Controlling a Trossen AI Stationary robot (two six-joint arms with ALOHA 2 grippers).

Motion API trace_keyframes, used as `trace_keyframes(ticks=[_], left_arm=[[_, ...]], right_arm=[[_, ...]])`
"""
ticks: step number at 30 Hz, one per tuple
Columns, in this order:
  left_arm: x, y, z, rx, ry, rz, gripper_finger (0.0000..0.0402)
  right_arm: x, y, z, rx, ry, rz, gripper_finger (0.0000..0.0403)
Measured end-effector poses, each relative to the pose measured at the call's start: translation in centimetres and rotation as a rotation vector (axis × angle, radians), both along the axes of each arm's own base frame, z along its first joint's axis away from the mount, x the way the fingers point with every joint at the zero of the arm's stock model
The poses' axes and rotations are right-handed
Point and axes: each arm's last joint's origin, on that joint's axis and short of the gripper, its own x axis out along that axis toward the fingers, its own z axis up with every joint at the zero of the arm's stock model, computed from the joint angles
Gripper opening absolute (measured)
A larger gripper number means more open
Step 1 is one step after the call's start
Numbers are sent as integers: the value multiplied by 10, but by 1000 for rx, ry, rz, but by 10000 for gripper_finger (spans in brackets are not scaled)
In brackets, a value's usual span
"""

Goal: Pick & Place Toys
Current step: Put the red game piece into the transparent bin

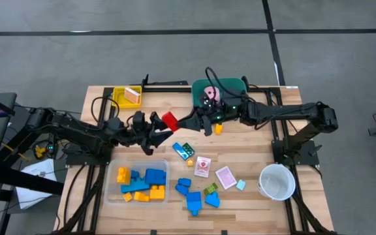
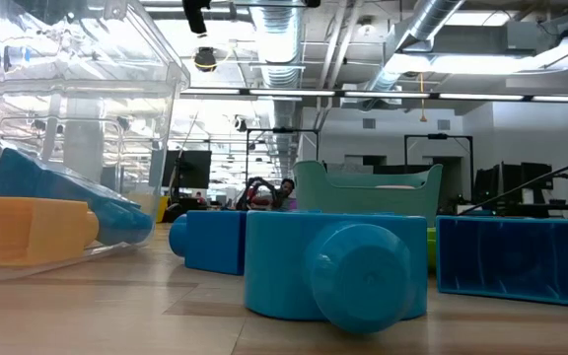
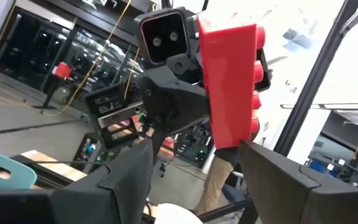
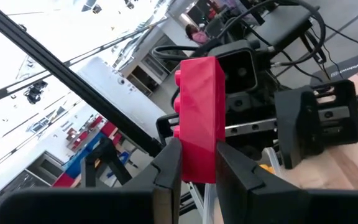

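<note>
Your left gripper has its fingers open on both sides of the red block, high over the desk. Your right gripper pinches the block tight. This looks like a hand-over: next, close left, then let go right.

I hold one red block. I count one pink die, two pink cards and one white cup. I count one teal tub at twelve o'clock, one yellow tray at ten and one clear tray at seven. The loose blue blocks at six are too bunched to count.
</note>
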Motion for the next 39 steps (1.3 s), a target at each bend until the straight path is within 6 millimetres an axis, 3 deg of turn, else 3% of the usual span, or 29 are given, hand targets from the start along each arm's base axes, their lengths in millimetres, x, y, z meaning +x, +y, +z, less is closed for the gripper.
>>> trace_keyframes(ticks=[24,30,37,39], left_arm=[[-4,-1,9,-22,-97,-70,231],[-4,-1,9,-44,-100,-81,193],[-4,0,8,-53,-98,-74,97],[-4,0,9,-55,-100,-75,87]], right_arm=[[2,2,-8,-7,61,6,61],[3,4,-9,-7,65,11,61],[3,5,-9,-7,65,15,61],[3,5,-9,-8,63,17,61]])
